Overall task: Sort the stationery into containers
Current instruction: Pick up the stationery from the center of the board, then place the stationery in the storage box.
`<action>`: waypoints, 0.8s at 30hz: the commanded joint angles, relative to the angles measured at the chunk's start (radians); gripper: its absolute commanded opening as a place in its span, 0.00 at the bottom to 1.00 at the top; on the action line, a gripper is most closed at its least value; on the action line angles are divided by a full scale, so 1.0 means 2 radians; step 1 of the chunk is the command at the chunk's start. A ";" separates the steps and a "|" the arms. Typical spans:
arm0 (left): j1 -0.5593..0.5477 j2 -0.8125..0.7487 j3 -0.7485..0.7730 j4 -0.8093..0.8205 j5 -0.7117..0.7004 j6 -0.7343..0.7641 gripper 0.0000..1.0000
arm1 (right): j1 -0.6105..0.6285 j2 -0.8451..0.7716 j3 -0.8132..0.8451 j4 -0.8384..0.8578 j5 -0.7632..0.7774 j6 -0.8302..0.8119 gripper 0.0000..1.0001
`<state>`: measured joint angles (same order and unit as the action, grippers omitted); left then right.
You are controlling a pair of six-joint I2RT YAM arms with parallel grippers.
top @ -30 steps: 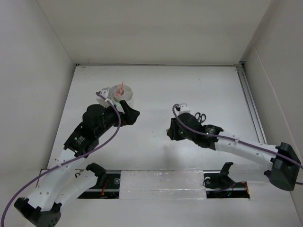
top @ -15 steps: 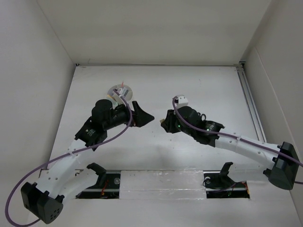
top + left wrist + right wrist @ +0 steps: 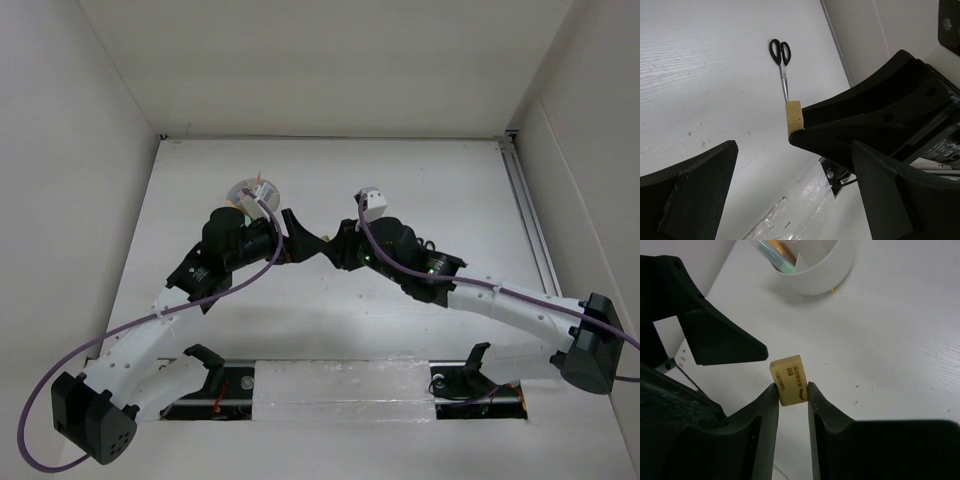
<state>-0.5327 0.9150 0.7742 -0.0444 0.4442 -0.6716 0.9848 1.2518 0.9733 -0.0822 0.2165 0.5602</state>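
1. Over the middle of the table (image 3: 450, 180), the two grippers meet almost tip to tip.
2. Right gripper (image 3: 789, 390): fingers drawn in on the tan eraser (image 3: 788, 380), pinching its lower half. The printed upper half stands clear of the tips, held up off the surface.
3. Left gripper (image 3: 306, 240): jaws spread wide, nothing in them. In its wrist view the eraser sits in the gap between its two fingers, touching neither. In the right wrist view one of its fingertips sits just at 10 o'clock of the eraser.
4. Scissors (image 3: 782, 67): black handles, blades closed, lying flat. They are beyond the eraser at 12 o'clock in the left wrist view. From above they lie at 3 o'clock of the grippers, mostly under the right arm.
5. White cup (image 3: 822, 277): at 11 o'clock of the meeting point, well apart, dividers showing. A pink pen (image 3: 262, 184) stands in it. One compartment holds yellow and green pieces, probably highlighters, cut off by the frame edge.
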 commanded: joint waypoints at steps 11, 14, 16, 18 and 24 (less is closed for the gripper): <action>-0.001 0.003 -0.001 0.028 -0.023 -0.009 0.83 | 0.015 -0.013 0.007 0.080 -0.028 -0.017 0.00; -0.001 0.003 -0.001 0.028 -0.035 -0.009 0.77 | 0.019 -0.018 0.002 0.080 -0.032 -0.022 0.00; -0.001 0.009 -0.001 0.028 -0.041 -0.009 0.70 | 0.019 -0.022 0.002 0.085 -0.032 -0.022 0.00; -0.001 0.009 -0.001 0.028 -0.041 -0.009 0.67 | 0.024 -0.022 0.002 0.085 -0.032 -0.022 0.00; 0.003 0.013 0.003 0.028 -0.053 -0.019 0.67 | 0.044 -0.022 0.002 0.085 -0.037 -0.032 0.00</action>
<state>-0.5346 0.9291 0.7742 -0.0334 0.3908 -0.6983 1.0103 1.2438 0.9657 0.0002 0.2111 0.5106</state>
